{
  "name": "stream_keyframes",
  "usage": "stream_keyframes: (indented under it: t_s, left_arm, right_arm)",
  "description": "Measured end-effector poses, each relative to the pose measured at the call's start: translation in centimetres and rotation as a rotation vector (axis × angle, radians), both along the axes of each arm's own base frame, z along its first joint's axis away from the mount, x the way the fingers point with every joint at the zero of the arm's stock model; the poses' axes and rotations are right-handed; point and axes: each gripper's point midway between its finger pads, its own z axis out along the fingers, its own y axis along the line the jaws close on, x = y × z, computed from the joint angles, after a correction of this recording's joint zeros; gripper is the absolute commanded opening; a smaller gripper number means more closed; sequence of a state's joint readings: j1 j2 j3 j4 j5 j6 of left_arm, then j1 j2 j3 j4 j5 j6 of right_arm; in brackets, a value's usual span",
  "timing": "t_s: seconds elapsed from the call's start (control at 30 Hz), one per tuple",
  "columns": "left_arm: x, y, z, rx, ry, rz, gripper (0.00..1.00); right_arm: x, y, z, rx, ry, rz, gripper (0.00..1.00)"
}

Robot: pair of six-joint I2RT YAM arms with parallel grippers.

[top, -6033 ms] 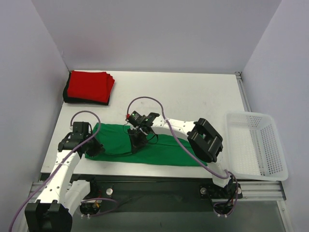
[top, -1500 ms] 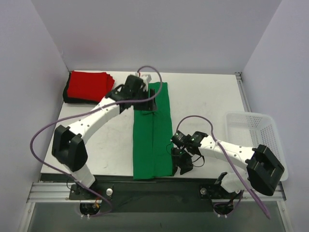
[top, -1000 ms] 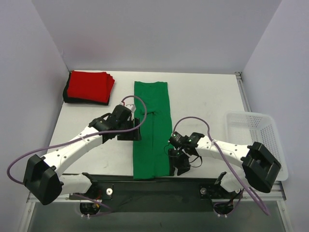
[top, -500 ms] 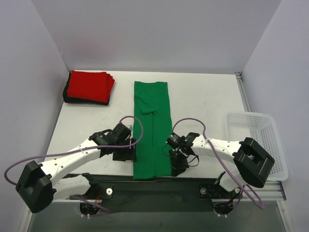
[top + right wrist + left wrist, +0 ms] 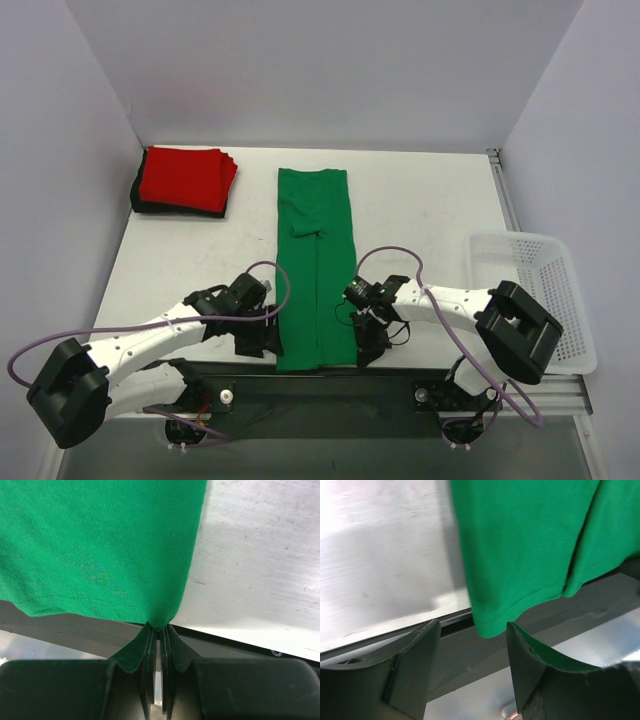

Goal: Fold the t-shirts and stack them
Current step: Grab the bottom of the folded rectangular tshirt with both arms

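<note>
White tabletop (image 5: 430, 210), pale walls (image 5: 320, 70) on three sides. Your right fingers (image 5: 149, 655) are pinched fully together on the near right corner of the green t-shirt (image 5: 100, 545). The hem bunches right at the tips, where the cloth hangs over the tabletop's near edge.

Your left fingers (image 5: 415, 665) stand wide apart at the near left corner of the same shirt. That hem corner droops over the edge into the gap between the tips, nothing clamped. Can't tell whether either finger touches the cloth.

From above, your left arm (image 5: 150, 335) and right arm (image 5: 450, 300) reach in low from the bottom, one on each side of the shirt's near end. The green t-shirt lies flat as a long narrow strip, folded lengthwise. It runs from the near edge straight toward the back wall, mid-tabletop. A small crease shows partway down from its far end.

In the far left corner a folded red t-shirt (image 5: 182, 178), layers showing at its right edge, sits on a folded black t-shirt (image 5: 135, 198). Only a dark rim of the black one shows. Both are well apart from the green one. The white mesh basket (image 5: 520, 240) sits at the tabletop's right side, just beside your right arm's elbow.
</note>
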State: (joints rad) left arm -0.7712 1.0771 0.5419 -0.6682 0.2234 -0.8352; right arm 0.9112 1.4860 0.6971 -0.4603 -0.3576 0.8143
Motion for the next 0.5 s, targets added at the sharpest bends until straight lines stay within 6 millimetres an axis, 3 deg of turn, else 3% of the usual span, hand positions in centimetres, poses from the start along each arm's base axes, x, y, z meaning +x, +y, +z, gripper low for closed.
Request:
stream_keyframes:
  t_s: [0.2,0.5]
  left_arm:
    - [-0.9,-0.4,-1.1,-0.025,0.054,-0.005,0.52]
    - [-1.3,-1.1,-1.4,-0.061,0.087,-0.014,0.45]
  right_arm:
    - [-0.1,0.0,0.0,0.001,0.003,0.001,0.00]
    - [-0.2,0.0,-0.1,0.005,0.008,0.000,0.00]
